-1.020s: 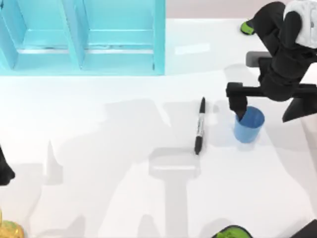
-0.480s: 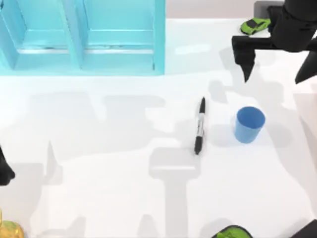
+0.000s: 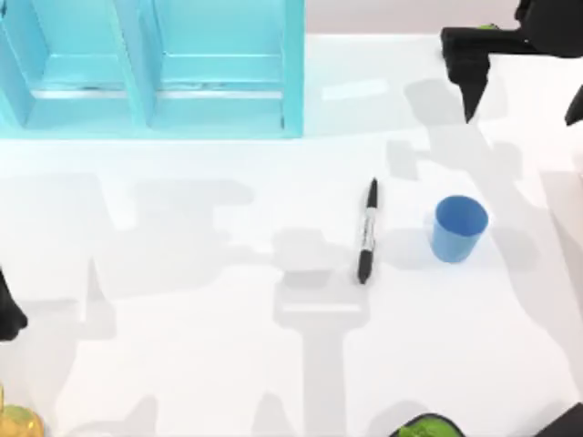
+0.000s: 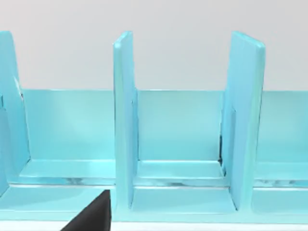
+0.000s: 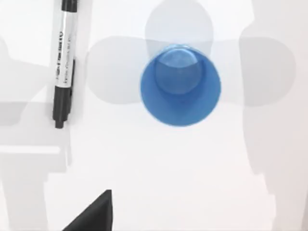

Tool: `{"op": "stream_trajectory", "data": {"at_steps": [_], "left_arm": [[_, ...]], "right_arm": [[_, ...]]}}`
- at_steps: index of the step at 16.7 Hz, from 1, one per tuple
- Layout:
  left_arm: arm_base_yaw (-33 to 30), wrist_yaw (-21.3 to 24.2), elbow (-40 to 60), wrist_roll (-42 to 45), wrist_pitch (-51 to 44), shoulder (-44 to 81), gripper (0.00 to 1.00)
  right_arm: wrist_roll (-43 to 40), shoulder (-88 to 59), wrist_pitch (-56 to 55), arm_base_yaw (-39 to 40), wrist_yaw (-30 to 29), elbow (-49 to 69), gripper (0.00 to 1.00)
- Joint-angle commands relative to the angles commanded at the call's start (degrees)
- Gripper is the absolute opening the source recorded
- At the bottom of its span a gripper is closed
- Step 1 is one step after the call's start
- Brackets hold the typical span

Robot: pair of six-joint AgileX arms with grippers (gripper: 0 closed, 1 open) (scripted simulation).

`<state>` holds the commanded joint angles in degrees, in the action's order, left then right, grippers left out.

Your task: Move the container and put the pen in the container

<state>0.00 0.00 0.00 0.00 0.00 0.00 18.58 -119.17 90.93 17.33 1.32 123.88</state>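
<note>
The container (image 3: 458,228) is a small blue cup standing upright on the white table, right of centre; the right wrist view looks straight down into the container (image 5: 180,85), which has nothing in it. The pen (image 3: 367,232), black with a pale label band, lies flat just left of the cup, a short gap between them, and appears as the pen (image 5: 63,62) in the right wrist view. My right gripper (image 3: 523,116) hangs open high over the table's far right, well behind the cup, holding nothing. My left gripper (image 3: 9,314) is parked at the left edge.
A large turquoise shelf unit (image 3: 155,64) fills the far left of the table, and the left wrist view faces the shelf unit (image 4: 183,144). A green object (image 3: 426,426) sits at the near edge, and a yellow-green one (image 3: 16,421) at the near left corner.
My right gripper, which had a finger inside the cup's rim, has let go and drawn up and back toward the far right. Cup and pen have stayed put.
</note>
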Motion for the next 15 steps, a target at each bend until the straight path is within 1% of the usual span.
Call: {"op": "stream_trajectory", "data": {"at_steps": [3, 5, 7, 12, 15], "left_arm": [[0.0, 0.0, 0.0, 0.0, 0.0, 0.0, 1.0], [0.0, 0.0, 0.0, 0.0, 0.0, 0.0, 1.0], [0.0, 0.0, 0.0, 0.0, 0.0, 0.0, 1.0], [0.0, 0.0, 0.0, 0.0, 0.0, 0.0, 1.0], [0.0, 0.0, 0.0, 0.0, 0.0, 0.0, 1.0]], "right_arm": [[0.7, -0.9, 0.2, 0.7, -0.2, 0.7, 1.0], [3.1, -4.1, 1.4, 2.3, -1.0, 4.0, 1.0], [6.8, -9.7, 3.3, 4.8, -2.2, 9.7, 1.0], [18.6, -27.9, 8.8, 12.0, -5.8, 28.3, 1.0], [24.7, -36.0, 11.1, 15.6, -7.8, 36.6, 1.0]]}}
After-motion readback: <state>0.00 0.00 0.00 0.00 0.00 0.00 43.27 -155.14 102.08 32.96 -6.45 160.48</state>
